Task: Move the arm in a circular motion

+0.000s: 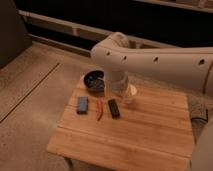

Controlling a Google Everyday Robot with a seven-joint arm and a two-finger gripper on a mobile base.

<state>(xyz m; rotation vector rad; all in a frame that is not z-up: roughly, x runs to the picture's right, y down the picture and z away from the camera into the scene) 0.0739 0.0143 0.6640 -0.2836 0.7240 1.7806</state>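
Observation:
The arm [150, 57] is a thick cream-white tube with a row of small dark holes. It reaches in from the right edge and bends at a rounded joint [111, 50] above the table's far side. From there a shorter segment [117, 80] drops toward the wooden table [145, 135]. The gripper [124, 95] is at the lower end of that segment, well above the table beside a dark bowl [93, 81]. It is mostly hidden behind the arm.
On the table in front of the bowl lie a grey-blue block [82, 104], a thin red item [100, 109] and a black bar-shaped object [114, 108]. A white round thing [132, 93] sits by the gripper. Speckled floor lies to the left, and a dark wall with a rail runs behind.

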